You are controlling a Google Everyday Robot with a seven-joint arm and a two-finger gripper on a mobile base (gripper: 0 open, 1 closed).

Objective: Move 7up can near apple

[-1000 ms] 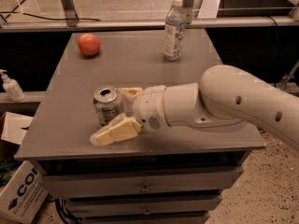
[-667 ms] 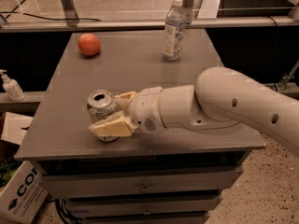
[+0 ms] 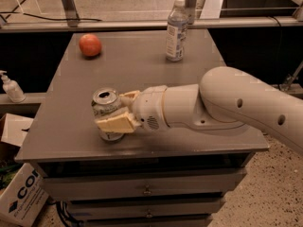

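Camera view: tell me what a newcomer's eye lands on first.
The big white arm reaching in from the picture's right, its pincer clamped on the 7up can near the front-left edge of the table. Next, the orange-red apple alone at the far-left corner, and the clear bottle at the far edge.

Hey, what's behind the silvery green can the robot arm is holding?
Behind the silvery-green metal can, bare grey table, then the round orange-red apple far back left. The gripper clamps the can; one cream finger sits behind it. Its rear side is hidden.
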